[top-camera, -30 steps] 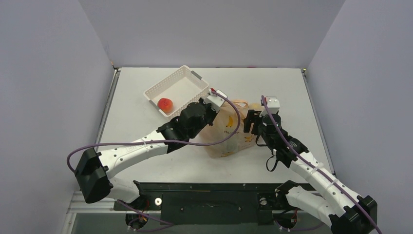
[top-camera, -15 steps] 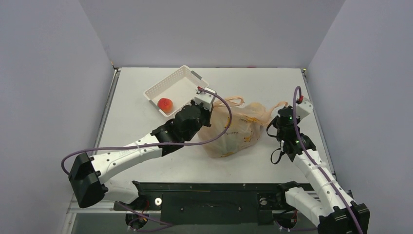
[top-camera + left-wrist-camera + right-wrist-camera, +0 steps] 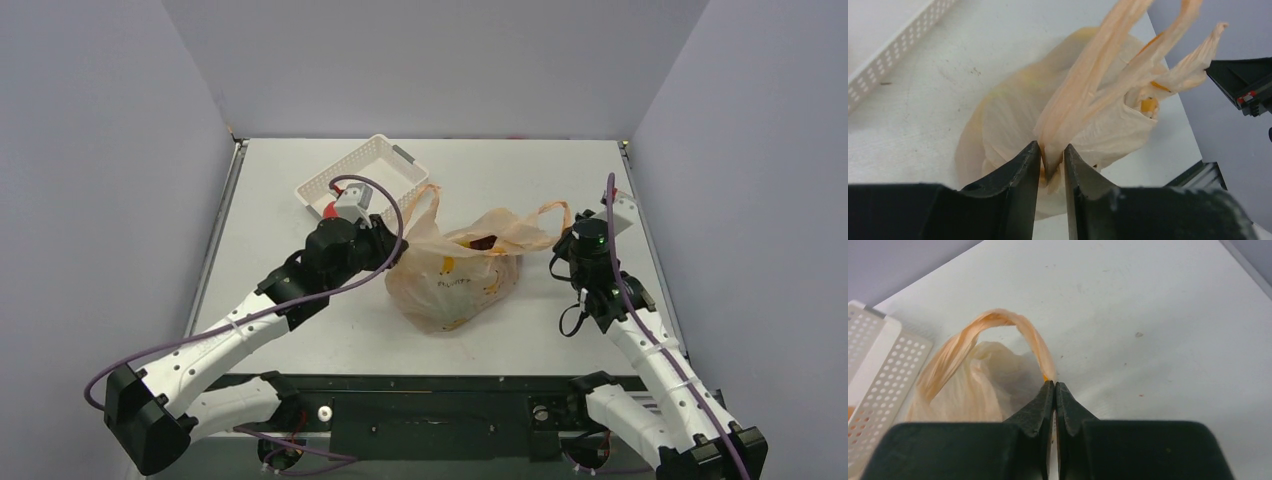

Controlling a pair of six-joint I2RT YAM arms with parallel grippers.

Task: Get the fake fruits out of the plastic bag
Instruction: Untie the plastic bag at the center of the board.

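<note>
The pale-orange plastic bag (image 3: 450, 280) lies mid-table with its mouth pulled wide. A dark fake fruit (image 3: 483, 242) shows in the mouth; yellow patches show through the wall, fruit or print I cannot tell. My left gripper (image 3: 390, 252) is at the bag's left side. In the left wrist view its jaws (image 3: 1052, 159) stand slightly apart, with the bunched left handle (image 3: 1088, 85) lying loosely between them. My right gripper (image 3: 563, 236) is shut (image 3: 1054, 386) on the end of the right handle loop (image 3: 1035, 342).
A white latticed basket (image 3: 385, 165) stands behind the left wrist at the back left, holding a red-orange fruit (image 3: 327, 211) mostly hidden by the wrist. Its wall shows in both wrist views (image 3: 893, 52) (image 3: 878, 360). Grey walls enclose three sides of the table.
The right gripper closed on the right handle and drew it right. The left arm pulled back to the left with the left handle, stretching the mouth open, and its jaws have just parted a little.
</note>
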